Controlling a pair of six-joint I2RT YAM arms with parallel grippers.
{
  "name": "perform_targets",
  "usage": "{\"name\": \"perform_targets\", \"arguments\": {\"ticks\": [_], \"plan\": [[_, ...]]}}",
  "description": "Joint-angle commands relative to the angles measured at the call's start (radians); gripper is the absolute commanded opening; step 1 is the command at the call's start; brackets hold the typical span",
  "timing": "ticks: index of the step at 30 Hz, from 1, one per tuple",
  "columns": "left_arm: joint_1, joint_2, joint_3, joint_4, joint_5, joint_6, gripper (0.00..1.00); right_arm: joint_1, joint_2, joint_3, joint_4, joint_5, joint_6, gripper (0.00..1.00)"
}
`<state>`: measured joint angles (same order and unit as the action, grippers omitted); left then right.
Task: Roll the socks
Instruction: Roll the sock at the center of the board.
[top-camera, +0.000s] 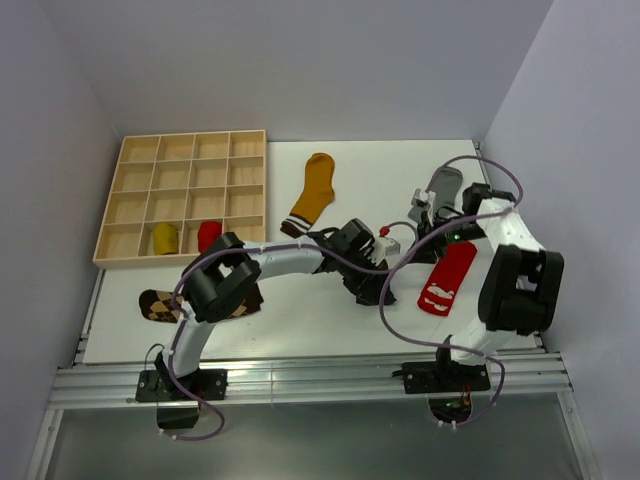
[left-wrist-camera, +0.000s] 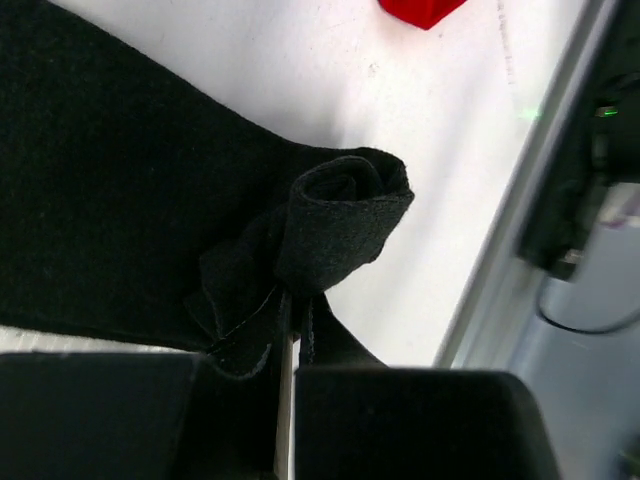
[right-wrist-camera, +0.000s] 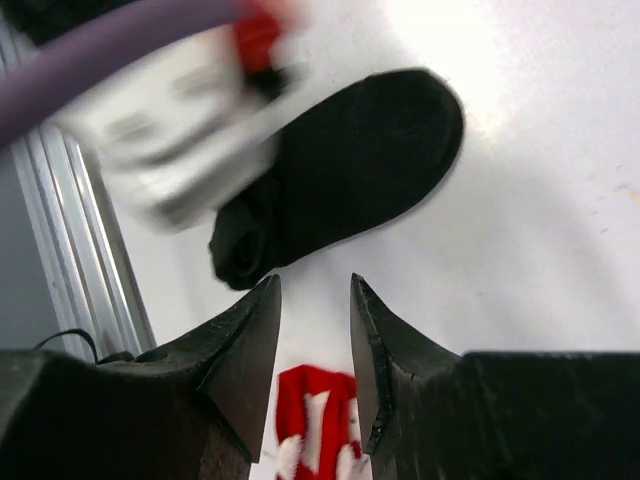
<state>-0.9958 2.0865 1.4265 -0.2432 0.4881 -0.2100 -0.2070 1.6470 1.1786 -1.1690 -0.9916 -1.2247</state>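
My left gripper (top-camera: 372, 285) (left-wrist-camera: 292, 320) is shut on the black sock (left-wrist-camera: 120, 200), pinching the fabric just below its partly rolled end (left-wrist-camera: 345, 205). The rest of the sock lies flat on the white table. My right gripper (top-camera: 424, 228) (right-wrist-camera: 313, 290) is open and empty, hovering above the table between the black sock (right-wrist-camera: 360, 160) and the flat red sock with white print (top-camera: 447, 278) (right-wrist-camera: 315, 420). A mustard sock (top-camera: 315, 195), a grey sock (top-camera: 446, 184) and a brown argyle sock (top-camera: 160, 305) lie flat.
A wooden grid tray (top-camera: 185, 170) at the back left holds a rolled yellow bundle (top-camera: 165, 238) and a rolled red bundle (top-camera: 208, 235). The table's metal rail (top-camera: 300, 378) runs along the near edge. Purple cables (top-camera: 400, 290) loop over the middle.
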Motion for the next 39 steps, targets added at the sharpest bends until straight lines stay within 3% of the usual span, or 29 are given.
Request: {"name": "perform_targets", "arguments": {"ticks": [1, 4, 11, 21, 27, 39], "plan": [[0.052, 0.073, 0.103, -0.191, 0.223, -0.097, 0.00, 0.003, -0.159, -0.111, 0.151, 0.010, -0.015, 0.42], [0.097, 0.112, 0.167, -0.232, 0.302, -0.181, 0.00, 0.004, -0.280, -0.219, 0.238, 0.025, -0.038, 0.46], [0.166, 0.204, 0.226, -0.165, 0.536, -0.406, 0.00, 0.037, -0.443, -0.391, 0.290, 0.048, -0.196, 0.52], [0.184, 0.277, 0.279, -0.222, 0.501, -0.453, 0.00, 0.274, -0.709, -0.660, 0.544, 0.169, -0.113, 0.63], [0.186, 0.305, 0.273, -0.220, 0.474, -0.480, 0.00, 0.357, -0.713, -0.697, 0.660, 0.240, -0.090, 0.64], [0.190, 0.317, 0.261, -0.214, 0.480, -0.488, 0.00, 0.527, -0.618, -0.700, 0.716, 0.413, -0.092, 0.64]]}}
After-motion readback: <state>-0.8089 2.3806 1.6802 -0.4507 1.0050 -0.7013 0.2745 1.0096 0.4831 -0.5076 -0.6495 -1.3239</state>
